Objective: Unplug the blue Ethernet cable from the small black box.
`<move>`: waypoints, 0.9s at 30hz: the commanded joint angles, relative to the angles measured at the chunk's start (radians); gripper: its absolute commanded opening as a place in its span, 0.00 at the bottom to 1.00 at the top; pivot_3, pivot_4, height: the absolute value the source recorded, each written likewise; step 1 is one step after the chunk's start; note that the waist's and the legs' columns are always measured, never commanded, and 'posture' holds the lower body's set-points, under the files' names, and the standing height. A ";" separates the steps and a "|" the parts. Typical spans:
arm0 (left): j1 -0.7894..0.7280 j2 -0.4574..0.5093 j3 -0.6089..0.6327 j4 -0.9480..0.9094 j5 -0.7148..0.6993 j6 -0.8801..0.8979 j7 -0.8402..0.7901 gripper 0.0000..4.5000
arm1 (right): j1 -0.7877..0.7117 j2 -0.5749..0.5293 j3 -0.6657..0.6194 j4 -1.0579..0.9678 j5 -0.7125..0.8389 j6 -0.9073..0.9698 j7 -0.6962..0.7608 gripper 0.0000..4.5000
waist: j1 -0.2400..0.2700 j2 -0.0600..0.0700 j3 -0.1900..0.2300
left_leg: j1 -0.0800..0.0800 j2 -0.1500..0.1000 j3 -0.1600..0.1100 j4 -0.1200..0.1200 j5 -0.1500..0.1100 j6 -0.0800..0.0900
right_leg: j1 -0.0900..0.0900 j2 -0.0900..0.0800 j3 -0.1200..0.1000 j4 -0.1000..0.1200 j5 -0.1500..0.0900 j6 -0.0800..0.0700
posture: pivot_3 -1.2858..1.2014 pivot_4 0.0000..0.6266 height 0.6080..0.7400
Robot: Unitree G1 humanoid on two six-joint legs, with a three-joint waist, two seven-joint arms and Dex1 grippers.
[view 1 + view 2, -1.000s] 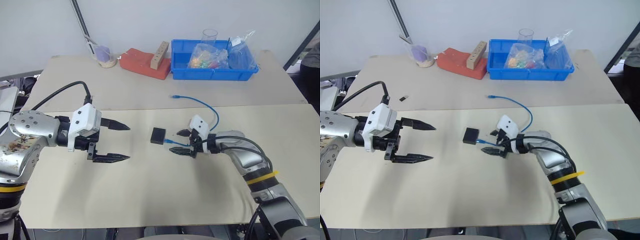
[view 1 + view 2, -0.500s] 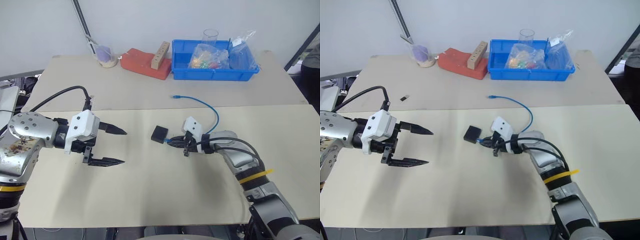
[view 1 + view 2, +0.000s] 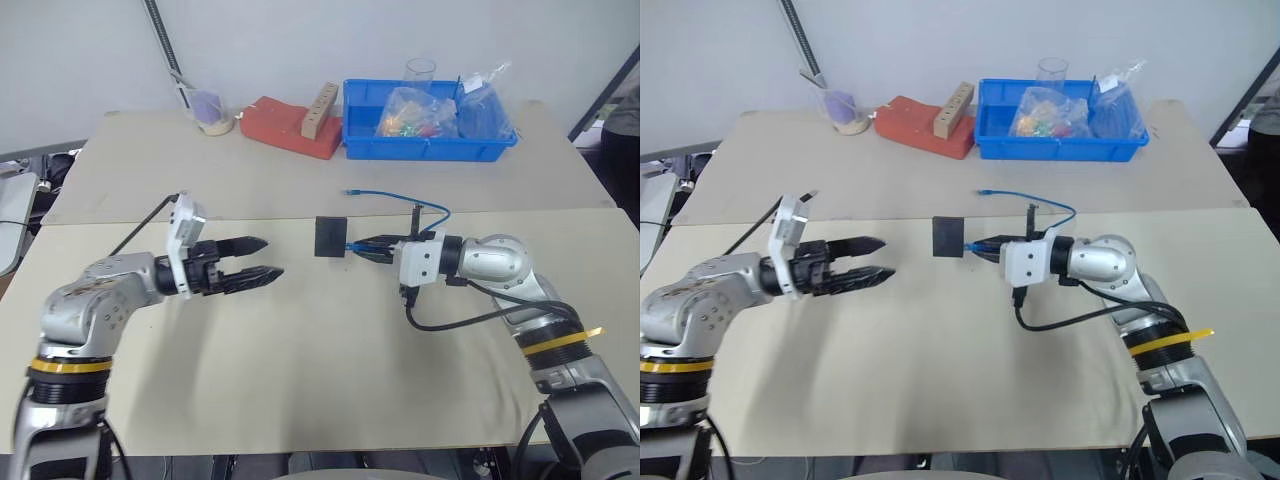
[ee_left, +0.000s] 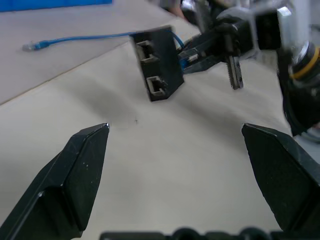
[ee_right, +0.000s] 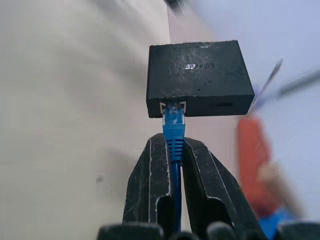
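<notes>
Cable: right pincer (image 5: 173,150) clamped on blue Ethernet cable (image 5: 173,131) | still plugged into small black box (image 5: 199,77), mid-frame | left pincer (image 3: 262,258) apart, unplugging left

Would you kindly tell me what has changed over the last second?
The right gripper shut on the blue Ethernet cable near its plug and lifted it, raising the small black box off the table, still plugged in. The left gripper, open, rolled and moved toward the box. The blue bin stayed.

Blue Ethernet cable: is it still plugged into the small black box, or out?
Plugged in. The blue Ethernet cable sits with its plug in a port of the small black box.
</notes>
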State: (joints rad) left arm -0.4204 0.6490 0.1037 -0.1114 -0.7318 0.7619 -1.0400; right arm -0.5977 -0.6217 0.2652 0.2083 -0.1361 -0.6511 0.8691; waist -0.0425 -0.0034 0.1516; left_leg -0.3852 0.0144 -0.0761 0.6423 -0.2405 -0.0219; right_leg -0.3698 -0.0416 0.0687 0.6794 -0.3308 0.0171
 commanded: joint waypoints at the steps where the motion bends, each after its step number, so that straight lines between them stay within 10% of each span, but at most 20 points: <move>1: -0.046 -0.023 -0.027 0.015 0.027 -0.038 0.002 1.00 | -0.050 0.013 -0.003 0.011 -0.021 -0.126 -0.041 0.00 | -0.001 0.000 0.000 | 0.000 0.000 0.000 0.000 0.000 0.000 | 0.000 0.000 0.000 0.000 0.000 0.000 | 0.52 0.24 1.00; 13: -0.146 -0.120 -0.105 0.109 0.092 -0.115 -0.017 1.00 | -0.106 0.050 0.021 0.050 -0.074 -0.195 -0.095 0.00 | -0.001 0.000 0.000 | 0.000 0.000 0.000 0.000 0.000 0.000 | 0.000 0.000 0.000 0.000 0.000 0.000 | 0.52 0.24 1.00; 23: -0.162 -0.117 -0.108 0.106 0.075 -0.090 -0.054 0.13 | -0.114 0.048 0.024 0.053 -0.071 -0.187 -0.103 0.00 | -0.002 0.000 0.000 | 0.000 0.000 0.000 0.000 0.000 0.000 | 0.000 0.000 0.000 0.001 0.000 0.000 | 0.52 0.24 1.00; 25: -0.167 -0.118 -0.112 0.107 0.083 -0.098 -0.054 0.13 | -0.115 0.048 0.029 0.047 -0.049 -0.175 -0.086 0.00 | -0.002 0.000 0.000 | 0.000 0.000 0.000 0.000 0.000 0.000 | 0.000 0.000 0.000 0.001 0.000 0.000 | 0.52 0.24 1.00; 27: -0.174 -0.115 -0.125 0.110 0.106 -0.122 -0.061 0.13 | -0.103 0.035 0.044 0.020 0.033 -0.100 -0.009 0.22 | -0.002 0.000 0.000 | 0.000 0.000 0.000 0.000 0.000 0.000 | 0.000 0.000 0.000 0.001 0.000 0.000 | 0.52 0.24 1.00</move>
State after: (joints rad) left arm -0.5657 0.5222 -0.0241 0.0125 -0.6391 0.6626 -1.0965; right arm -0.6840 -0.5764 0.3080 0.2805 -0.1777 -0.7905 0.8208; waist -0.0446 -0.0033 0.1515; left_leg -0.3851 0.0141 -0.0758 0.6425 -0.2401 -0.0222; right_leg -0.3696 -0.0418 0.0691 0.6800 -0.3308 0.0170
